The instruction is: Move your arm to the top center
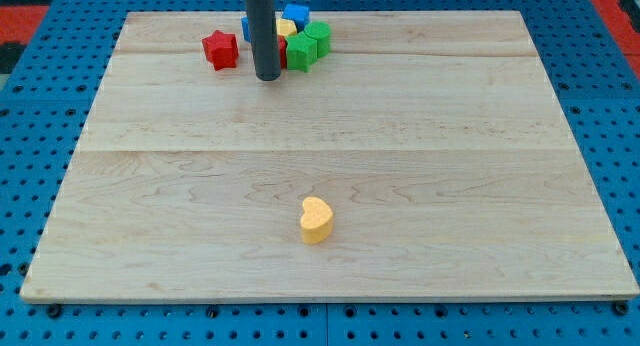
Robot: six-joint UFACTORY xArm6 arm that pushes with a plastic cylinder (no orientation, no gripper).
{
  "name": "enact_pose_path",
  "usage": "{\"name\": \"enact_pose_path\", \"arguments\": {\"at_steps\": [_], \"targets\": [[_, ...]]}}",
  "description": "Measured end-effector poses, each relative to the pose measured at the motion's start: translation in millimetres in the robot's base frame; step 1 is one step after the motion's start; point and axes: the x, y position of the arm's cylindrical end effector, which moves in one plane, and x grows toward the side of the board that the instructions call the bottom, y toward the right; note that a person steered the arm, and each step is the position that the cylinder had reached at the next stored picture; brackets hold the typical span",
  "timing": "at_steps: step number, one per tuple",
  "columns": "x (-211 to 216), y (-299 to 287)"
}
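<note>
My tip (267,77) rests on the wooden board (330,146) near the view's top centre, just below a cluster of blocks. A red star block (220,49) lies to the tip's upper left. A green block (302,52) and a second green block (318,36) lie to its upper right. A yellow block (286,28) and a blue block (296,13) sit behind them. The rod hides part of another blue block (245,28) and of a red block (282,52). A yellow heart block (316,220) lies alone in the lower middle.
The board lies on a blue perforated table (30,136). A red mat (22,16) shows at the view's top left corner.
</note>
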Motion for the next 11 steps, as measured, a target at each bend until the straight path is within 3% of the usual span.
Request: {"name": "enact_pose_path", "arguments": {"at_steps": [6, 7, 8, 9, 10, 11], "targets": [[53.5, 0.3], [51.0, 62.7], [-1.3, 139.4], [-73.4, 150.4], [-127.6, 111.9], [-128.0, 95.9]]}}
